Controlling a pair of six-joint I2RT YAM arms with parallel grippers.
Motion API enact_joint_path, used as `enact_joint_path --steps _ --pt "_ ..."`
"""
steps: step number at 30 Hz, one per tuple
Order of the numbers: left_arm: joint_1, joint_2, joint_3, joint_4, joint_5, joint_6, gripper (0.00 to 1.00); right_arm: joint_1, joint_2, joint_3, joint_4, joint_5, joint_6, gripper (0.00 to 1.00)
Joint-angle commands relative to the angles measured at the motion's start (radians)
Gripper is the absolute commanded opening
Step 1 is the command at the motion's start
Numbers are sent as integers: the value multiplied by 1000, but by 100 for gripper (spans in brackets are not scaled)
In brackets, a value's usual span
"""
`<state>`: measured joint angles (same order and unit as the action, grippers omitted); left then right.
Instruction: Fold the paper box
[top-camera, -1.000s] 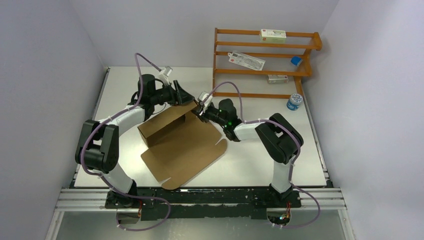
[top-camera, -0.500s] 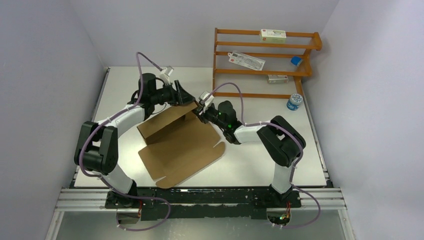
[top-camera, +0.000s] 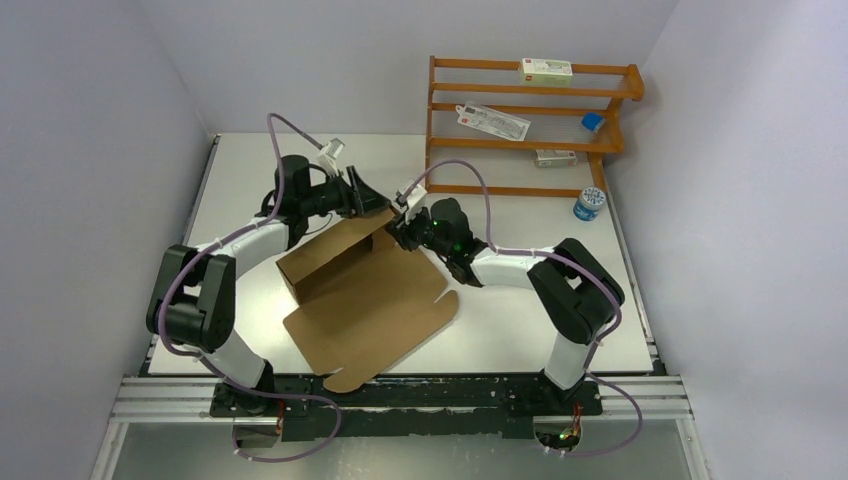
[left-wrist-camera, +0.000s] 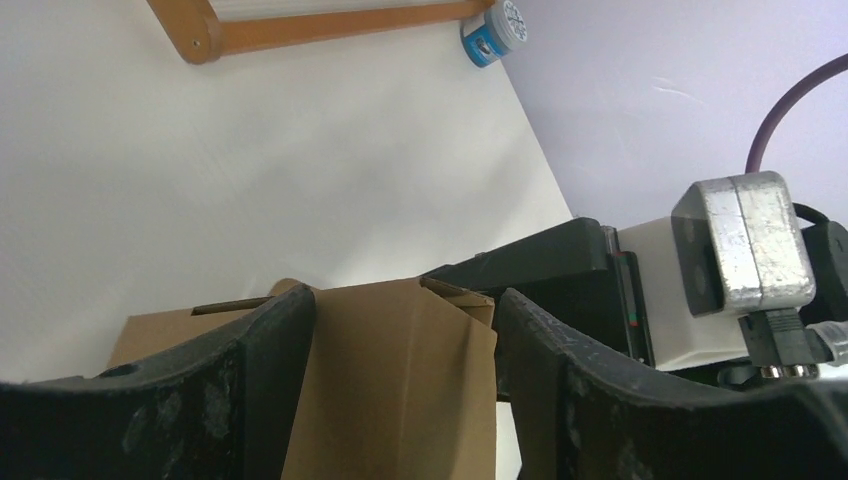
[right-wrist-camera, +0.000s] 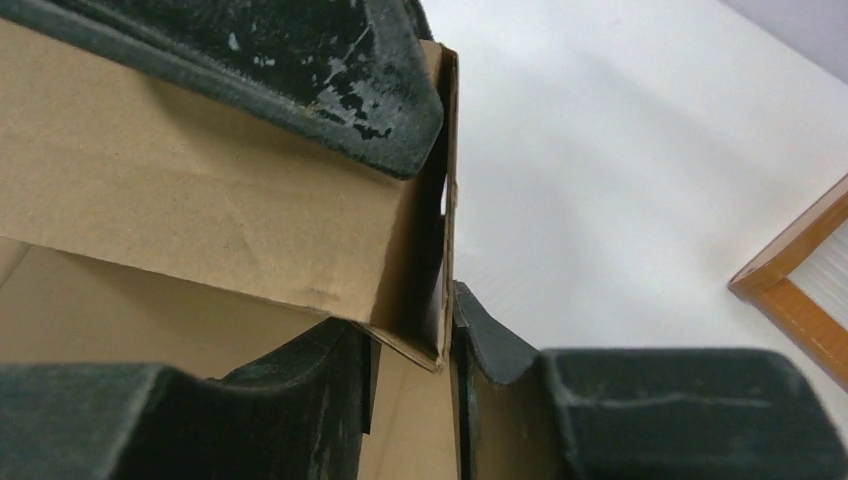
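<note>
The paper box (top-camera: 370, 300) is brown cardboard lying mid-table, with one long wall raised along its far-left side and a flat lid panel spread toward me. My left gripper (top-camera: 378, 205) is at the raised wall's far right end. In the left wrist view its jaws (left-wrist-camera: 400, 300) straddle the folded wall (left-wrist-camera: 390, 380), with cardboard filling the gap. My right gripper (top-camera: 400, 232) meets the same corner from the right. In the right wrist view its jaws (right-wrist-camera: 410, 335) are slightly open around the thin end flap (right-wrist-camera: 442, 250), and the left finger lies along the wall's top.
A wooden rack (top-camera: 530, 110) stands at the back right with small white cartons on its shelves. A blue jar (top-camera: 588, 204) with a whitish lid sits by its right foot, also visible in the left wrist view (left-wrist-camera: 492, 28). Grey walls enclose the table.
Both grippers have stayed at the box's far right corner. The box has shifted slightly and its near lid edge sits lower in view. The right arm's elbow has swung rightward.
</note>
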<state>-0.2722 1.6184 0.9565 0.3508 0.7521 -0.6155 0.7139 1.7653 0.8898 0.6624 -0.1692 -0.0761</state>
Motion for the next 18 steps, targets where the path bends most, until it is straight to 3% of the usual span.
enact_joint_path --steps 1,4,7,18 --pt "-21 28 -49 56 87 -67 72 0 -17 -21 140 -51 -25 37" --pt "-21 25 -21 -31 55 -13 72 -5 17 -92 323 -103 -62 46" --pt "-21 9 0 -102 13 35 73 -14 46 -95 405 -167 -57 47" --pt "-9 59 38 -158 -14 88 73 -30 142 -61 383 -236 -194 61"
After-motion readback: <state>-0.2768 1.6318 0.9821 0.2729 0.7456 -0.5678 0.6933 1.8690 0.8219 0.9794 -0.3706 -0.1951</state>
